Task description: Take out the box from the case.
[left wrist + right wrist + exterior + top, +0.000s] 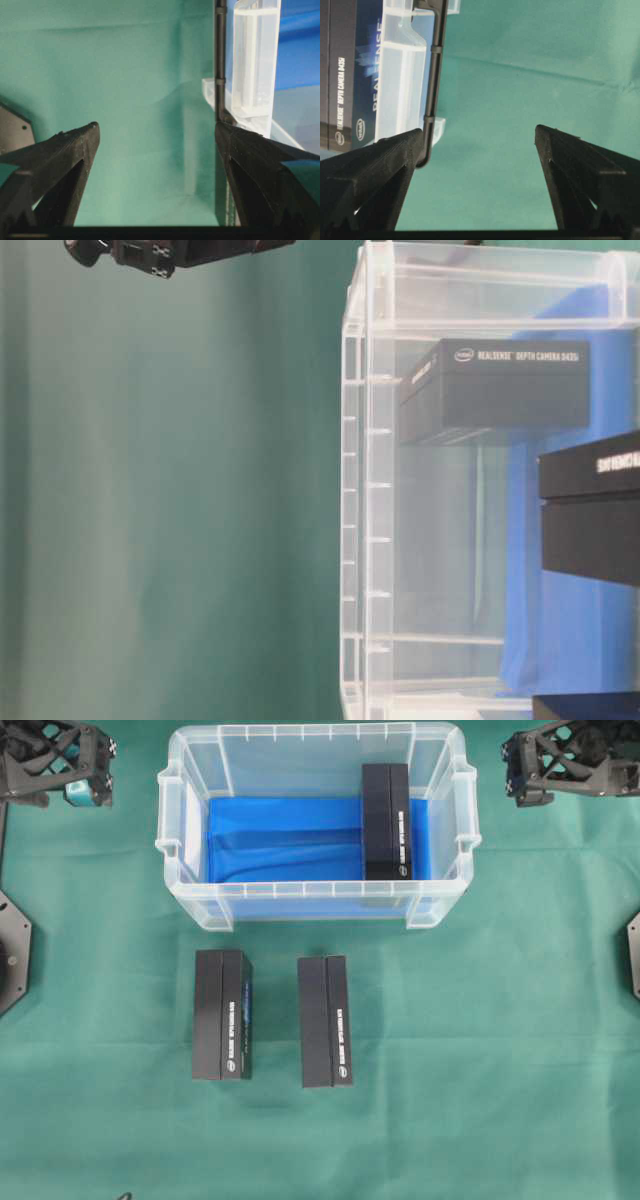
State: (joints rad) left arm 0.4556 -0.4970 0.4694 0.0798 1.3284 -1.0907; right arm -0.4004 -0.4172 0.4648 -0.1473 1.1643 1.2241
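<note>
**Both claws spread wide, one box left in the case**

Black fingers [60, 165] of the left claw [157, 135] fill the left wrist view's foreground, spread apart over green cloth [500, 1070], pinching nothing. To its right stands the large translucent clear plastic case [190, 870] with blue lining. The right claw [480, 132] is likewise spread and empty, the case wall to its left. Three black rectangular cardboard boxes show: one box [386, 820] inside the case, at the right-claw end, and two outside boxes [222, 1013] lying side by side on the cloth, apart from the case's front wall.
</note>
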